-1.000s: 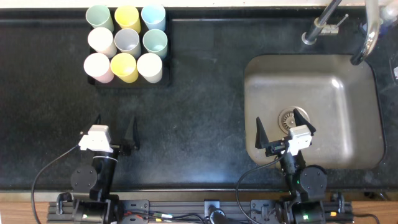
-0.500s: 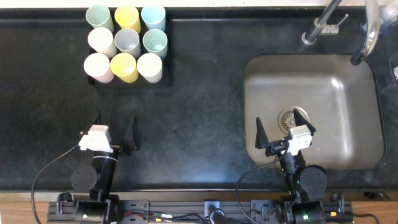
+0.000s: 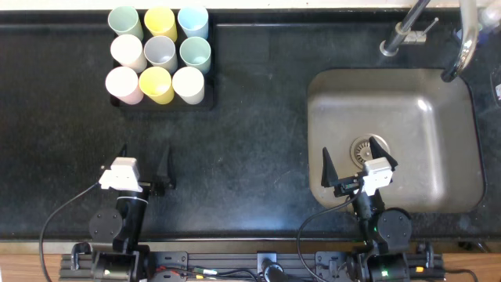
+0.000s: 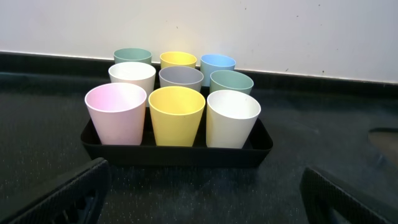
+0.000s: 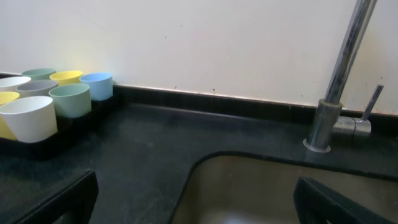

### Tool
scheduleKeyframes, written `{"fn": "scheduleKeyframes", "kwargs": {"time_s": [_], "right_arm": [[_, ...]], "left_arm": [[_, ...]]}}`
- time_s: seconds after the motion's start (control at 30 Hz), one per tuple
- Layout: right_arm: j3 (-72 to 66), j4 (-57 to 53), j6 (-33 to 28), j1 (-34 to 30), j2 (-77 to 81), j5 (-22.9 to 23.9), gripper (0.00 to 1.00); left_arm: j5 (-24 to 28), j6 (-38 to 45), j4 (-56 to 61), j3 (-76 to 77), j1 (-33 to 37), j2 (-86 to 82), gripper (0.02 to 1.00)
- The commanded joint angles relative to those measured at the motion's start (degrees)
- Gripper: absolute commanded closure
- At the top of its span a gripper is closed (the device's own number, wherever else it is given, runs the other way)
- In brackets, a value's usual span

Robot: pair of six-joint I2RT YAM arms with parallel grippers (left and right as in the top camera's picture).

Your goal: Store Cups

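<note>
Nine smooth, tapered plastic cups fill a black rectangular tray on the speckled bench. Left gripper and right gripper are released, empty.

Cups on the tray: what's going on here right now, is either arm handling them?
Neither arm is handling anything. Nine cups stand upright in three rows of three inside the black tray at the far left of the counter. The left gripper sits open and empty near its base, facing the tray from a distance. The right gripper is also open and empty, by the near edge of the sink. No loose cups show on the counter or in the sink.
</note>
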Motion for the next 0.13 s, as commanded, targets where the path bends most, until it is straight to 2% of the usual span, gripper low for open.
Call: {"fn": "scheduleKeyframes", "kwargs": {"time_s": [0.03, 0.13], "right_arm": [[-0.76, 0.24, 0.24, -0.11, -0.48, 0.46, 0.003], [-0.76, 0.24, 0.24, -0.11, -0.48, 0.46, 0.003]], "left_arm": [[0.52, 1.05, -0.11, -0.13, -0.22, -0.44, 0.018], [0.52, 1.05, -0.11, -0.13, -0.22, -0.44, 0.02]]}}
